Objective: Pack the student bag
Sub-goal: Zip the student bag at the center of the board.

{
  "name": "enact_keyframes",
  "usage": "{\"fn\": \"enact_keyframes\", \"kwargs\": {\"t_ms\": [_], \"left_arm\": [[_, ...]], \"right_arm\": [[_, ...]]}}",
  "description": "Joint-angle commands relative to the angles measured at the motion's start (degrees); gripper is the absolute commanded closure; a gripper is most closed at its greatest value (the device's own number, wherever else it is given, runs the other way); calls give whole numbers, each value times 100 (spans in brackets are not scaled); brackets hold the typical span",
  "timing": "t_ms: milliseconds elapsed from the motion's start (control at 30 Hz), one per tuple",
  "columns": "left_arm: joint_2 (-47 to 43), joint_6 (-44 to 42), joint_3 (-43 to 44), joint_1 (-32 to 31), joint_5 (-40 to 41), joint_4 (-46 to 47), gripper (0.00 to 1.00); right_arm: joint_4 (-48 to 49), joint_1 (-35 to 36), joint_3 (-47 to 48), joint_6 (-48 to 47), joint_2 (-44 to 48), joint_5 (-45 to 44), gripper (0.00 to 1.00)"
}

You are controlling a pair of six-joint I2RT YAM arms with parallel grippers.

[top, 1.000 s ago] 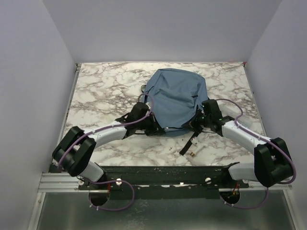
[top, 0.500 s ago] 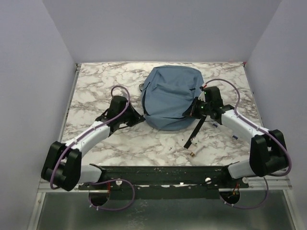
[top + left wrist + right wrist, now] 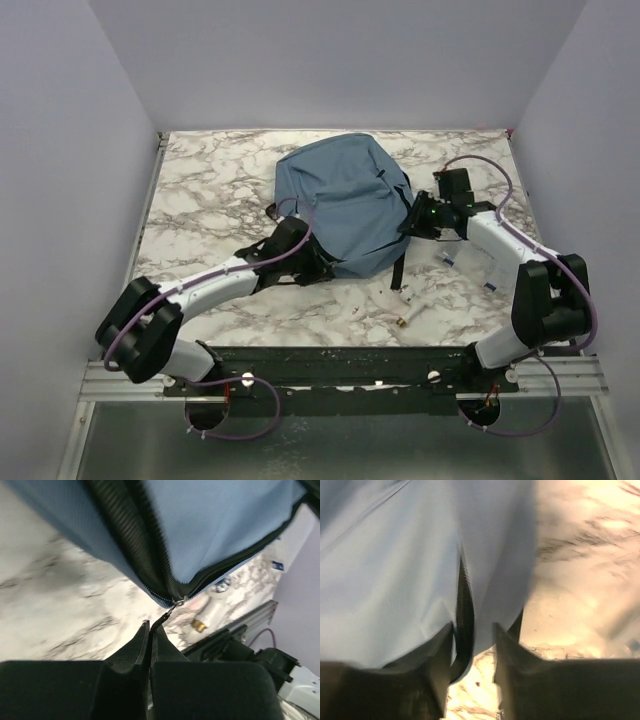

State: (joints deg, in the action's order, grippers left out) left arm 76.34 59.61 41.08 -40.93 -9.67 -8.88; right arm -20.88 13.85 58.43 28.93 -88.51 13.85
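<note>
bag point(image 3: 345, 200) inside hidden, r claw point(image 3: 472, 628) blurry

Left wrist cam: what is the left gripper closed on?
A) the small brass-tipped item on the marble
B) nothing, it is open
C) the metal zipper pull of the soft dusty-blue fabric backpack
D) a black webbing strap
C: the left gripper has its fingertips pressed together on the thin metal zipper pull, which hangs from the zip at the edge of the dusty-blue fabric backpack.
</note>
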Motion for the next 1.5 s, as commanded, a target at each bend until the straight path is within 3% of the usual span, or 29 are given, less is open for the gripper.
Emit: {"fn": "enact_keyframes", "kwargs": {"t_ms": [0, 33, 167, 300, 467, 567, 633, 767, 833, 1133, 1467], "left_arm": [[761, 1, 855, -214, -937, 506, 100], [907, -18, 1032, -245, -1059, 552, 100], [1288, -61, 1420, -337, -1370, 739, 100], [1430, -171, 1553, -355, -1666, 773, 100], [1406, -325, 1471, -355, -1797, 782, 100], [1484, -369, 1515, -355, -2009, 773, 100], [1499, -415, 1508, -355, -1995, 753, 100], [1438, -476, 1549, -188, -1671, 241, 100], [1417, -479, 1557, 27, -1508, -98, 100], [1207, -557, 1502, 1771, -860, -962, 100], [1987, -801, 2556, 2246, -841, -1447, 100]], "right_arm": [[-313, -454, -550, 507, 456, 17, 48], [-282, -454, -695, 593, 667, 152, 40], [-109, -435, -1258, 1119, 1398, 632, 23], [271, -341, -1582, 1728, 1681, 1000, 16], [1161, -141, -1957, 2531, 1399, 1283, 18], [1475, 18, -1872, 2781, 947, 1455, 27], [1317, 56, -1742, 2799, 770, 1264, 40], [1116, 24, -1710, 2666, 790, 568, 71], [1075, -110, -1601, 2449, 616, 725, 99], [686, -774, -1204, 1438, 695, 979, 99], [541, -1027, -1166, 1068, 663, 1103, 100]]}}
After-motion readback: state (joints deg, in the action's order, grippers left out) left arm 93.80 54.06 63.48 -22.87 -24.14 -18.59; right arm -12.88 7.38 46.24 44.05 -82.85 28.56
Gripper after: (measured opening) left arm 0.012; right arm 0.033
